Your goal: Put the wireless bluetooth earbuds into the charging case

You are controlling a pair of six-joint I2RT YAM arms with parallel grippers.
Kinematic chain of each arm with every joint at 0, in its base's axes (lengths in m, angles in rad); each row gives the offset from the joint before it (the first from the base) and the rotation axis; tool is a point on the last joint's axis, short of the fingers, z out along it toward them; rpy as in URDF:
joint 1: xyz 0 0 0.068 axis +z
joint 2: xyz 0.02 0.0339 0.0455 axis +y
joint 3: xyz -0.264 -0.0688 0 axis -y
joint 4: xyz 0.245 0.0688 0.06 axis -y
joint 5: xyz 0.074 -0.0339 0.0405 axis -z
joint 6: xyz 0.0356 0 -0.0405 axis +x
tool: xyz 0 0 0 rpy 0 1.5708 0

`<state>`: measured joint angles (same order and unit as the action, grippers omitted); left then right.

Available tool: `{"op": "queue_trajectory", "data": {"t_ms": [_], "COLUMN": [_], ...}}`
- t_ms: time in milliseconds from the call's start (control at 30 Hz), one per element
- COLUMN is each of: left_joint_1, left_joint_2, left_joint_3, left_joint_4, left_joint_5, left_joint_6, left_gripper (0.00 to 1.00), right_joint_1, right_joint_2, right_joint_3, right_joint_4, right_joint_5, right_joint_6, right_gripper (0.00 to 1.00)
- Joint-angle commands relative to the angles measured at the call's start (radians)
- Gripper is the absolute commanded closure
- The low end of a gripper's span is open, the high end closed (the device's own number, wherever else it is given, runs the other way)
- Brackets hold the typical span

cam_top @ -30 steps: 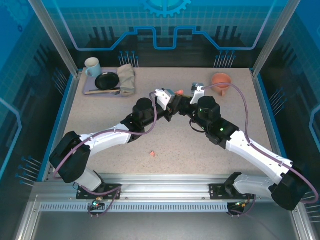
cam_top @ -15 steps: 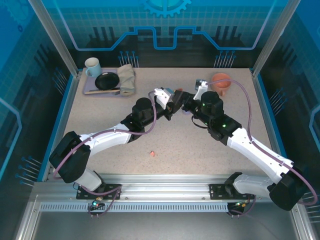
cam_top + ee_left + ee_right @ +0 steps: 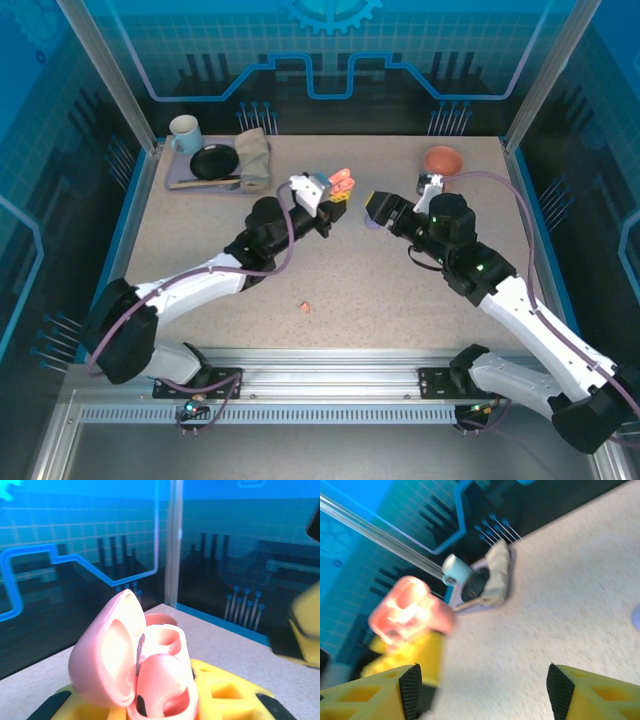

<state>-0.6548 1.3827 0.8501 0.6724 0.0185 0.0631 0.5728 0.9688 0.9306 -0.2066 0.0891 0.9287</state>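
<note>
Gripping pink case point(image 3: 342, 180) in left tool point(image 3: 337, 196), mug point(image 3: 184, 132), tray point(image 3: 178, 184), bowl point(image 3: 443, 158) behind

From here, the left claw point(image 3: 333, 196), clamped on the open pink case point(image 3: 342, 181), and the spread right claw point(image 3: 376, 211) face each other across a narrow clear gap. The front middle of the worktop point(image 3: 400, 300) lies bare except for one tiny pink bud point(image 3: 304, 307). The left arm point(image 3: 200, 280) and right arm point(image 3: 510, 300) slant in and fence that stretch. A tray point(image 3: 178, 183) with a mug point(image 3: 184, 131), black plate point(image 3: 214, 161) and folded cloth point(image 3: 254, 158) fills the back left. A terracotta bowl point(image 3: 443, 160) sits just behind the right wrist.
</note>
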Motion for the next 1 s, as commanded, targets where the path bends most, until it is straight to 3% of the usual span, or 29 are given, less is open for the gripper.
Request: {"op": "queue_trajectory", "data": {"t_ms": [0,133,567,767,967], "left_joint_1": [0.066,0.14,0.257,0.28,0.296], "left_joint_2": [-0.086,-0.164,-0.361,-0.387,-0.393], "left_joint_3": [-0.052,-0.093,-0.16,-0.163,-0.166], "left_joint_4": [-0.038,-0.09,-0.207,-0.221,-0.22], "left_joint_5": [-0.036,-0.044,-0.056,-0.052,-0.045], "left_joint_6": [0.014,-0.017,-0.028,-0.03,-0.031], "left_gripper": [1.0,1.0,1.0,1.0,1.0], "right_joint_1": [0.041,0.117,0.413,0.468,0.478], "right_joint_2": [0.018,0.157,0.807,0.989,1.076], "right_joint_3": [-0.045,-0.036,0.349,0.505,0.572], "right_joint_4": [-0.205,-0.287,-0.519,-0.597,-0.626], "right_joint_5": [-0.011,-0.045,-0.036,-0.046,-0.031], "right_joint_6": [0.044,0.031,-0.373,-0.434,-0.446], "right_gripper": [0.3,0.3,0.36,0.38,0.43]}}
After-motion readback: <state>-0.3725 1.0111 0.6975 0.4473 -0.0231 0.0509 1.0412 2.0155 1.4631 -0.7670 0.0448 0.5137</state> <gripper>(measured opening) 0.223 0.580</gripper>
